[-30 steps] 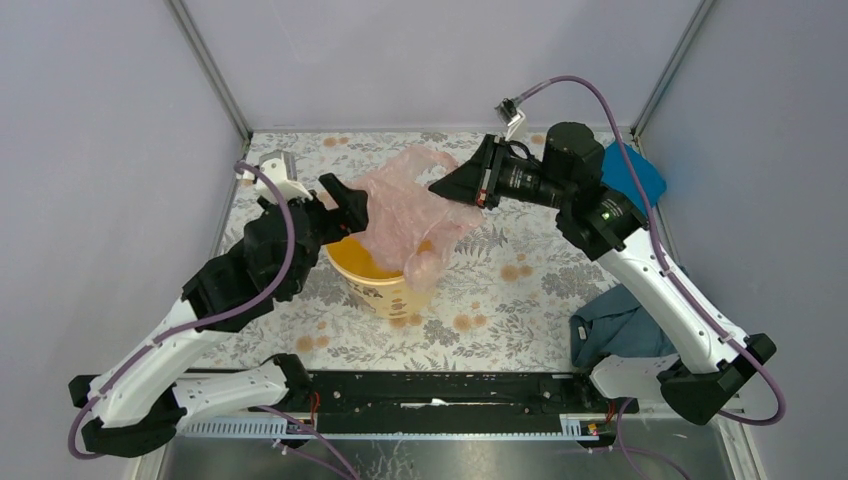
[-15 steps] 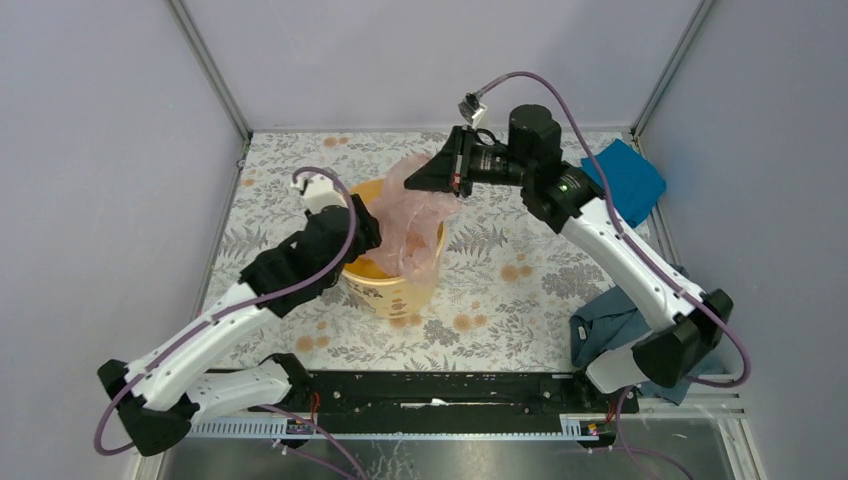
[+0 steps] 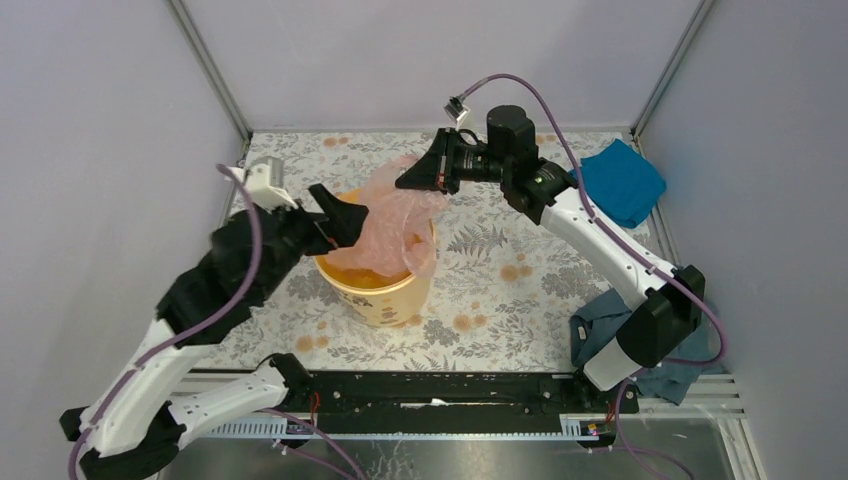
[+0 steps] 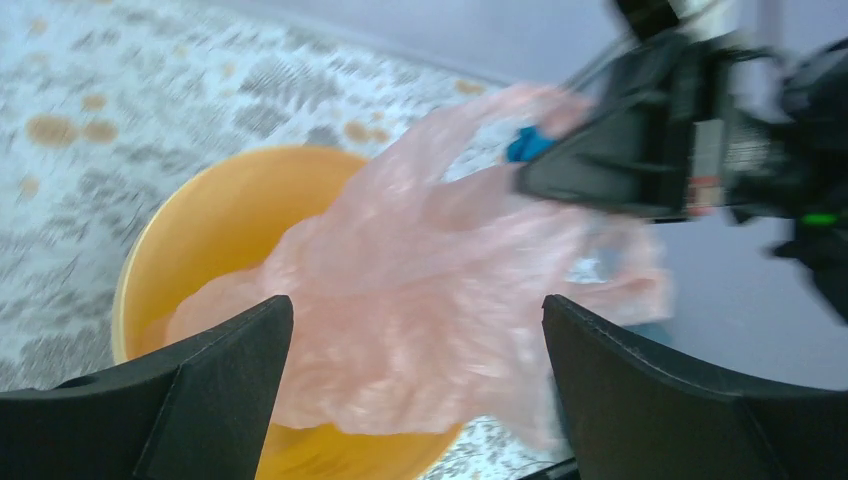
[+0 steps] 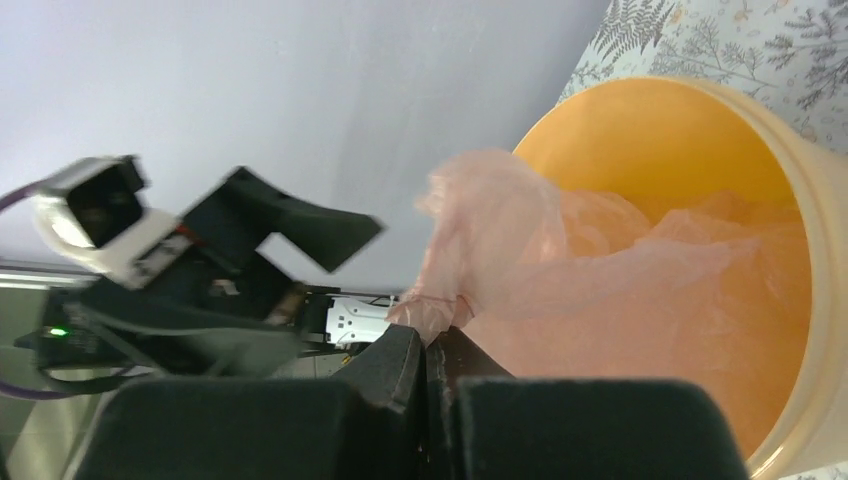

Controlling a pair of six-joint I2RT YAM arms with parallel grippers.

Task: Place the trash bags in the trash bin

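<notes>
Film is pinched between the clenched fingers of the right gripper (image 5: 425, 345): a bunched edge of the trash bag (image 5: 520, 240) is held there, raised just above the mouth of the trash bin (image 5: 690, 140). From that pinch the pale pink sheet is draped down into the yellow bucket, where most of it is gathered, though one fold is hung over the rim. The left gripper (image 4: 415, 330) is spread wide and nothing is grasped by it; the bag is seen just beyond its fingertips, apart from them. The bag is judged to be very light, soft and slippery, and likely to billow back out once released. It is therefore best taken at a crumpled gather rather than a single layer, and pressed down gently, since such thin film may be torn against the rim.
</notes>
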